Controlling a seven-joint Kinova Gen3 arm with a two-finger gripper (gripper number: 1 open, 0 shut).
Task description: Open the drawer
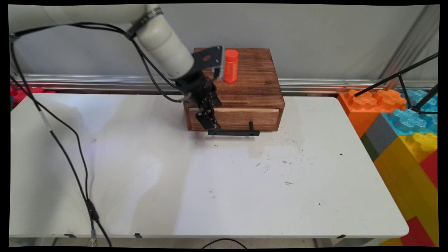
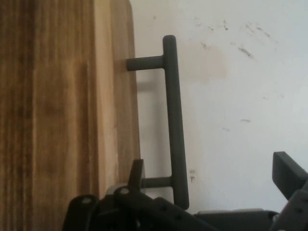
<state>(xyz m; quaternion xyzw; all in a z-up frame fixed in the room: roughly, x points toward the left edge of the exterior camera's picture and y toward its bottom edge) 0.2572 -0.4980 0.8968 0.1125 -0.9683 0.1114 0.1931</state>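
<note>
Black linkage of the tool (image 2: 211, 197) fills the bottom of the hand view, w/ one finger (image 2: 136, 175) over the drawer's front (image 2: 113, 96) edge, not yet behind the bar of the handle (image 2: 174, 125), and the other finger (image 2: 288, 174) seen well out over the white surface (image 2: 231, 96). The tool is thus held wide open, above the near end of the handle; nothing is gripped yet.

In the main view the tool (image 1: 210, 123) is seen low at the left end of the handle (image 1: 233, 132), in front of the wooden box (image 1: 233, 91). The box is set near the far edge of the surface (image 1: 210, 182), and its drawer looks shut. An orange bottle (image 1: 230, 65) stands upright on the box top, toward the back.

Risks, as judged: the grip sits at one end of the handle, not the middle, so an off-centre pull could skew the drawer or drag the whole box. A jolt to the box could tip the bottle. The inner finger is close to the wood, so scraping or jamming against the drawer front is possible.
</note>
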